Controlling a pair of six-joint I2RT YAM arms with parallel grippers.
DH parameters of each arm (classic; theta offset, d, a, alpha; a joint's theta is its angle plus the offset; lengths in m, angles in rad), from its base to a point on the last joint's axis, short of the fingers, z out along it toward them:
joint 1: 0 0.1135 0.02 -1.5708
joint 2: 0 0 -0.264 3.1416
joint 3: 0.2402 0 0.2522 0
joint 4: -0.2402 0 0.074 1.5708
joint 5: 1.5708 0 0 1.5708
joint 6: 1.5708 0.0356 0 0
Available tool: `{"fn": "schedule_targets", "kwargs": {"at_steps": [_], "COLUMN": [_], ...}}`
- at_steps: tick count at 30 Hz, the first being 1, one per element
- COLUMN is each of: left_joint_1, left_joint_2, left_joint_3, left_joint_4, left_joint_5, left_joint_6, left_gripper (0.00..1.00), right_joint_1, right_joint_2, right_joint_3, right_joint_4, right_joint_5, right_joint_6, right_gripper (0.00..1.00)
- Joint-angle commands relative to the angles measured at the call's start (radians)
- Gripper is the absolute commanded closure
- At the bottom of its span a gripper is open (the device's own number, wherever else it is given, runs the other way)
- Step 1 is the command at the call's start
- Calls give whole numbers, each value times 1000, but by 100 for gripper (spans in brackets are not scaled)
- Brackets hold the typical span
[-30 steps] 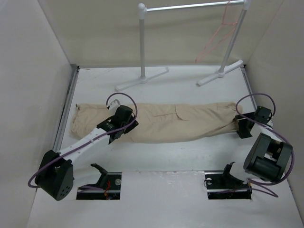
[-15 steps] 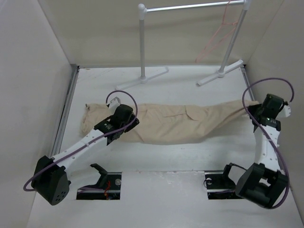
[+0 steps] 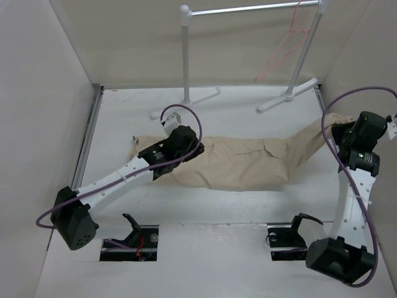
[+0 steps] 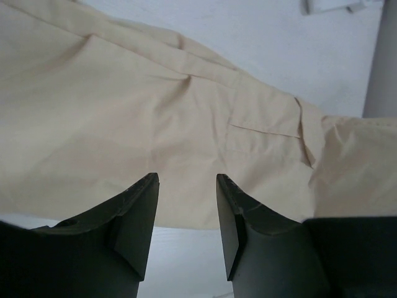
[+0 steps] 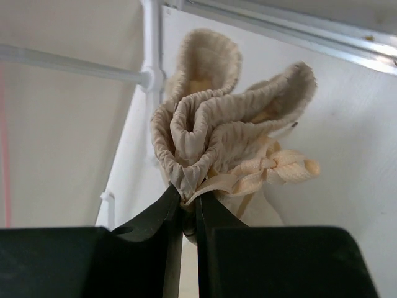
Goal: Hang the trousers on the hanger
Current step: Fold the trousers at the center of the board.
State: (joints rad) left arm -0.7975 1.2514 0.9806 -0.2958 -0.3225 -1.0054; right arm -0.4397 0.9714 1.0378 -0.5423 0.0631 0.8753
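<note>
The beige trousers [image 3: 242, 162] lie lengthwise across the white table, legs to the left. Their waist end is raised off the table at the right. My right gripper [image 3: 346, 131] is shut on the gathered waistband [image 5: 211, 130], pinched at the jaw tips [image 5: 189, 198], and the drawstring bow [image 5: 279, 167] hangs beside them. My left gripper [image 3: 193, 149] hovers over the leg part, open; its fingers [image 4: 139, 211] stand apart with cloth and table seen between them, and cloth with a pocket flap [image 4: 263, 127] lies just beyond. The pink hanger [image 3: 282, 53] hangs from the rail at the back right.
The white rail stand [image 3: 248, 9] has a left post [image 3: 185, 56], a right post [image 3: 304, 56] and feet [image 3: 186, 104] on the table behind the trousers. Side walls close in left and right. Two cut-outs [image 3: 130, 242] lie near the front edge.
The right gripper shut on the waistband and lifted it up, back and to the right. The trousers slid rightward. The left arm moved right and back along the legs.
</note>
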Motion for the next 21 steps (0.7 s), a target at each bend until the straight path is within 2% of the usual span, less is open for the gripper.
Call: {"fn": "schedule_targets", "kwargs": {"at_steps": [1,3,6,11,16,21], "left_joint_1": [-13,29,144,403,684,896], "left_joint_2": [-19,-79,-216,-424,-512,-560], "left_joint_3": [81,76,24,-83,-154,-180], "left_joint_4": [-31,-69,-141,-224,-229,-238], "left_joint_5": [-30,-38,-32,42,177,240], "left_joint_6": [-10,-2,13,62,94,113], "left_gripper": [60,59,58,56,55,54], "right_joint_1": [121,254,527,983,1233,1374], "right_joint_2": [-68,-72,-53,137,445,812], "right_joint_3": [160,208,270,433,684,1041], "right_joint_4": [5,-14,-34,-44,-38,-67], "right_joint_5": [-10,23,162,426,498,472], "right_joint_6": [-65,-71,-58,-18,5,5], "right_gripper": [94,94,94,93,93,92]}}
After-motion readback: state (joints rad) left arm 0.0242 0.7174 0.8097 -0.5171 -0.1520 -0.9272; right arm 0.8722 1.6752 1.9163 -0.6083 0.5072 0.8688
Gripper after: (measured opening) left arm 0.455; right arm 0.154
